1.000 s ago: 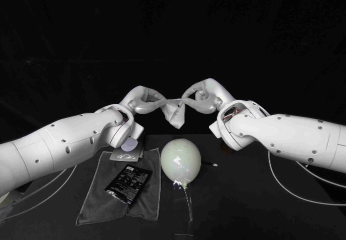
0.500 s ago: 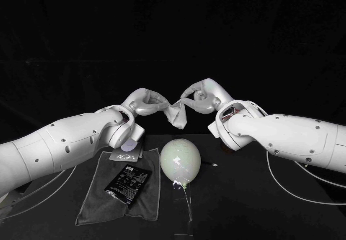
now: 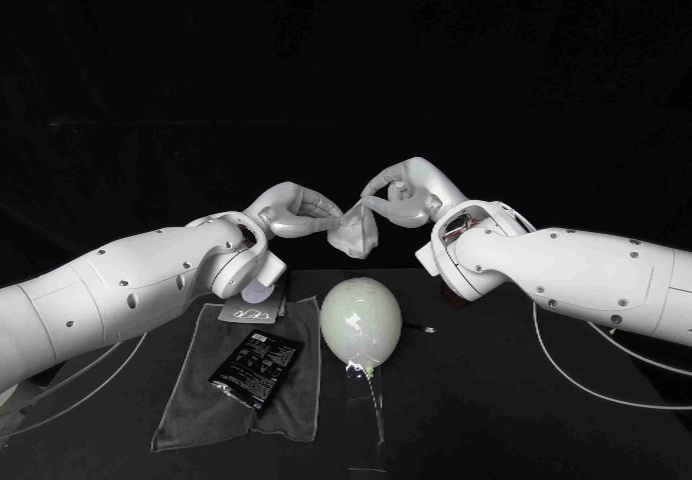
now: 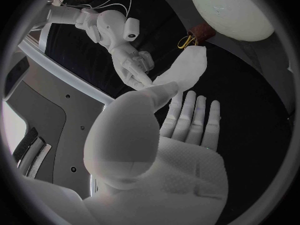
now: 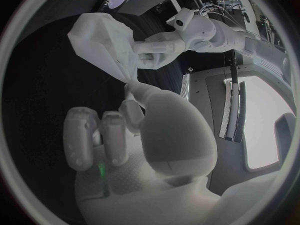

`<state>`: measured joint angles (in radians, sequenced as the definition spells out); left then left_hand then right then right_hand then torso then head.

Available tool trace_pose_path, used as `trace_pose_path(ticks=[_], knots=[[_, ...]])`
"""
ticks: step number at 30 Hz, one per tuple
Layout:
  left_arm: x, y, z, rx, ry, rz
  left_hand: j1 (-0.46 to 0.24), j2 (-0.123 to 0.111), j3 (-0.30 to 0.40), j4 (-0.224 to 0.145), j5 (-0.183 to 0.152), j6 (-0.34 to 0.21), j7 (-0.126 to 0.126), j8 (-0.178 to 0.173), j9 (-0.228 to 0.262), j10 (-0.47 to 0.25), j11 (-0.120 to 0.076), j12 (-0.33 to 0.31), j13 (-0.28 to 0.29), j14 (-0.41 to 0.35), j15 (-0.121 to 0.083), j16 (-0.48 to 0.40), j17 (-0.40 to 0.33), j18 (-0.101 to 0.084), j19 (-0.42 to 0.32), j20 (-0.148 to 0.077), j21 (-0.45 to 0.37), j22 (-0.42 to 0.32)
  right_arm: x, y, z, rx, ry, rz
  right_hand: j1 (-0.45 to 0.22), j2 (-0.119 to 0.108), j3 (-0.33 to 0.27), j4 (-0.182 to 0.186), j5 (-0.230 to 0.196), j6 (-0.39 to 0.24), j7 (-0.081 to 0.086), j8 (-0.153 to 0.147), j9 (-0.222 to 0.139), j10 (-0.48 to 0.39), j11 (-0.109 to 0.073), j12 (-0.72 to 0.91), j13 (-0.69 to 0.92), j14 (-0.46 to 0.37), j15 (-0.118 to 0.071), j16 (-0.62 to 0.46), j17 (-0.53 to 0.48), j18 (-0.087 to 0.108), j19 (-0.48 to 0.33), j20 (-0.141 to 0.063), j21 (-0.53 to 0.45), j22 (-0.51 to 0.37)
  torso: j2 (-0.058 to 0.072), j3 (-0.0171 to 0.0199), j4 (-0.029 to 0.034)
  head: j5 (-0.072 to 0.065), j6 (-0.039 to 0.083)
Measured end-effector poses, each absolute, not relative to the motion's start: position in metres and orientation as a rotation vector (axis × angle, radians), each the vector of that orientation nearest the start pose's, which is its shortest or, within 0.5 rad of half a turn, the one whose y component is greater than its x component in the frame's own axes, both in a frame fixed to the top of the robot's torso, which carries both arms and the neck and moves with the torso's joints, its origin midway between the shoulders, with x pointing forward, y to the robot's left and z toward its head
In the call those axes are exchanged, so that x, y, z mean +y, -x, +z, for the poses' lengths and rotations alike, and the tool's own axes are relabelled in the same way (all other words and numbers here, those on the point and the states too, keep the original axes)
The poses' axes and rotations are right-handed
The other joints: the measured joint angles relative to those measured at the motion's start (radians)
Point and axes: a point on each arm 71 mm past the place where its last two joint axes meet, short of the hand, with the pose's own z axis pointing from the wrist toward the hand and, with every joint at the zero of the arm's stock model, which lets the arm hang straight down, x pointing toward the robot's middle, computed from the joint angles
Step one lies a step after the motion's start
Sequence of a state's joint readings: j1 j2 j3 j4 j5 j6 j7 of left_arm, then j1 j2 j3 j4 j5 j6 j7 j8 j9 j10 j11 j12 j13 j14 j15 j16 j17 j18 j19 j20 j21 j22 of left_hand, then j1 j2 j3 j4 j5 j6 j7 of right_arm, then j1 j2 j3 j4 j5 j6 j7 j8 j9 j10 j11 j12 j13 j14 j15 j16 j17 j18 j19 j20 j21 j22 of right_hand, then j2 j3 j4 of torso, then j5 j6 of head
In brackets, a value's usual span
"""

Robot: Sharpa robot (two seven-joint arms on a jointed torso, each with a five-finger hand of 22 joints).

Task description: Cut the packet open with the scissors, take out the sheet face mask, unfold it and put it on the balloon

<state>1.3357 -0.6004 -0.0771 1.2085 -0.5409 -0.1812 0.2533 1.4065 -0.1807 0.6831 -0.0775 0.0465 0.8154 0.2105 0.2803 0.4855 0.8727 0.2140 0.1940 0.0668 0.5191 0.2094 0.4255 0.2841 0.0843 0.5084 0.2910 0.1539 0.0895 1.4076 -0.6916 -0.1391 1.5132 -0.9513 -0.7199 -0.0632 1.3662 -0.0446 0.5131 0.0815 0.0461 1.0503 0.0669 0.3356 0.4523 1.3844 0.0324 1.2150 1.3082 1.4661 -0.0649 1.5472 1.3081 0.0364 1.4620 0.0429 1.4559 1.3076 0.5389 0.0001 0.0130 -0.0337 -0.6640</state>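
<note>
- While both arms are raised over the black table (image 3: pixel 505 420), we see the left hand (image 3: pixel 296 212) and the right hand (image 3: pixel 401 195) close together in mid-air. The sheet face mask (image 3: pixel 355 232) hangs between them as a crumpled white fold.
- Left hand: in the left wrist view, the left hand (image 4: pixel 165 155) sets its thumb tip against an edge of the mask (image 4: pixel 185 71). Its other fingers lie stretched out side by side. In the head view it is half open at the mask's left edge, so we do not read it as holding the mask in a pinch.
- Right hand: in the right wrist view, the right hand (image 5: pixel 147 135) pinches a gathered corner of the mask (image 5: pixel 103 42) between its thumb and a finger. The other fingers are curled in toward the palm.
- Balloon (image 3: pixel 361 322): pale and egg-shaped, it lies on the table directly below the mask and apart from it. Its knot (image 3: pixel 361 372) points toward the robot. We also see it in the left wrist view (image 4: pixel 232 9).
- Packet (image 3: pixel 257 368): black, it lies flat on a grey cloth (image 3: pixel 195 410), beside the balloon on the robot's left and apart from both hands. We cannot tell whether it holds anything.
- A small pale printed piece (image 3: pixel 253 313) lies at the cloth's far edge, just below the left wrist. We cannot tell what it is.
</note>
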Motion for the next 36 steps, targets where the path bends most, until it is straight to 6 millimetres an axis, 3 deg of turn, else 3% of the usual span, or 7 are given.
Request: trace_pose_path(ticks=[5,7,13,17,24,28,36], knots=[[0.163,-0.554,-0.140,1.634,0.441,-1.307,0.000,-0.008,-0.009,-0.008,0.000,-0.009,-0.002,-0.018,-0.016,-0.022,0.011,-0.014,-0.002,-0.032,0.015,-0.019,-0.012,0.000,-0.050,0.001,-0.023,-0.014,-0.148,-0.509,-0.102,1.344,-0.302,0.908,0.000,0.000,0.000,0.000,0.000,0.000,0.001,0.005,0.000,0.000,0.000,0.000,0.000,0.000,0.000,0.000,0.000,0.000,0.000,0.000,0.000,0.000,0.000,0.0000,0.0000,-0.001,0.000],[0.163,-0.554,-0.140,1.636,0.438,-1.305,-0.005,-0.014,-0.016,-0.016,0.000,-0.021,-0.007,-0.031,-0.025,-0.037,0.015,-0.023,-0.003,-0.058,0.018,-0.035,-0.022,-0.010,-0.083,0.001,-0.036,-0.022,-0.149,-0.510,-0.102,1.344,-0.303,0.907,0.000,0.000,0.000,0.000,0.000,0.002,0.002,0.005,0.000,0.000,0.000,0.000,0.000,0.000,0.000,0.000,-0.001,0.000,0.000,0.000,0.000,0.000,0.000,0.0000,0.0000,-0.001,0.000],[0.162,-0.553,-0.141,1.640,0.423,-1.303,-0.013,-0.021,-0.033,-0.020,0.000,-0.032,-0.010,-0.045,-0.038,-0.053,0.020,-0.032,-0.003,-0.090,0.023,-0.060,-0.041,-0.016,-0.087,0.002,-0.039,-0.027,-0.149,-0.510,-0.102,1.344,-0.304,0.905,0.000,0.000,0.000,0.000,-0.002,0.002,0.002,0.005,0.000,0.000,0.000,-0.001,-0.001,0.000,0.000,-0.002,-0.001,0.000,0.000,0.000,0.000,0.000,0.000,-0.0003,-0.0004,-0.002,-0.001],[0.159,-0.552,-0.140,1.643,0.414,-1.308,-0.023,-0.032,-0.054,-0.014,0.000,-0.032,-0.010,-0.045,-0.043,-0.057,0.016,-0.031,-0.003,-0.096,0.021,-0.061,-0.047,-0.016,-0.087,0.002,-0.043,-0.029,-0.150,-0.510,-0.102,1.345,-0.305,0.903,0.000,0.000,0.000,0.000,-0.002,0.002,0.002,0.005,0.000,0.000,0.000,-0.002,-0.001,0.000,0.001,0.002,-0.001,0.000,0.000,0.000,0.000,0.000,0.000,-0.0002,-0.0004,-0.001,-0.001],[0.153,-0.550,-0.140,1.643,0.401,-1.323,-0.081,-0.053,-0.151,0.030,0.000,-0.032,-0.010,-0.053,-0.054,-0.057,0.016,-0.031,-0.001,-0.095,0.021,-0.066,-0.053,-0.016,-0.087,0.002,-0.047,-0.034,-0.150,-0.512,-0.103,1.348,-0.307,0.897,0.000,0.000,0.000,0.000,-0.004,0.002,0.002,0.005,0.000,0.000,0.000,-0.003,0.000,0.000,0.001,0.002,-0.001,0.000,0.000,0.000,0.000,0.000,0.000,-0.0002,-0.0005,-0.001,0.000],[0.149,-0.550,-0.140,1.643,0.396,-1.329,-0.094,-0.052,-0.219,0.053,0.000,-0.032,-0.010,-0.062,-0.063,-0.057,0.016,-0.031,-0.001,-0.095,0.022,-0.066,-0.056,-0.016,-0.087,0.002,-0.054,-0.037,-0.150,-0.512,-0.103,1.351,-0.308,0.897,0.000,0.000,0.000,0.000,-0.004,0.002,0.002,0.005,0.000,0.000,0.000,0.001,0.000,0.000,0.001,0.002,0.000,0.000,0.000,0.000,0.000,0.000,0.000,0.0001,-0.0005,-0.001,0.001],[0.148,-0.554,-0.140,1.639,0.405,-1.315,-0.050,-0.008,-0.303,0.071,0.000,-0.055,-0.012,-0.086,-0.089,-0.043,0.022,-0.021,-0.001,-0.028,0.019,-0.035,-0.051,-0.016,-0.070,0.001,-0.058,-0.038,-0.147,-0.508,-0.103,1.357,-0.304,0.909,0.000,0.000,0.000,0.000,0.000,0.002,0.002,0.005,0.000,0.000,0.000,0.001,-0.001,-0.001,0.002,0.001,0.000,0.000,0.002,-0.002,0.000,0.000,0.000,0.0004,-0.0005,-0.001,0.002]])
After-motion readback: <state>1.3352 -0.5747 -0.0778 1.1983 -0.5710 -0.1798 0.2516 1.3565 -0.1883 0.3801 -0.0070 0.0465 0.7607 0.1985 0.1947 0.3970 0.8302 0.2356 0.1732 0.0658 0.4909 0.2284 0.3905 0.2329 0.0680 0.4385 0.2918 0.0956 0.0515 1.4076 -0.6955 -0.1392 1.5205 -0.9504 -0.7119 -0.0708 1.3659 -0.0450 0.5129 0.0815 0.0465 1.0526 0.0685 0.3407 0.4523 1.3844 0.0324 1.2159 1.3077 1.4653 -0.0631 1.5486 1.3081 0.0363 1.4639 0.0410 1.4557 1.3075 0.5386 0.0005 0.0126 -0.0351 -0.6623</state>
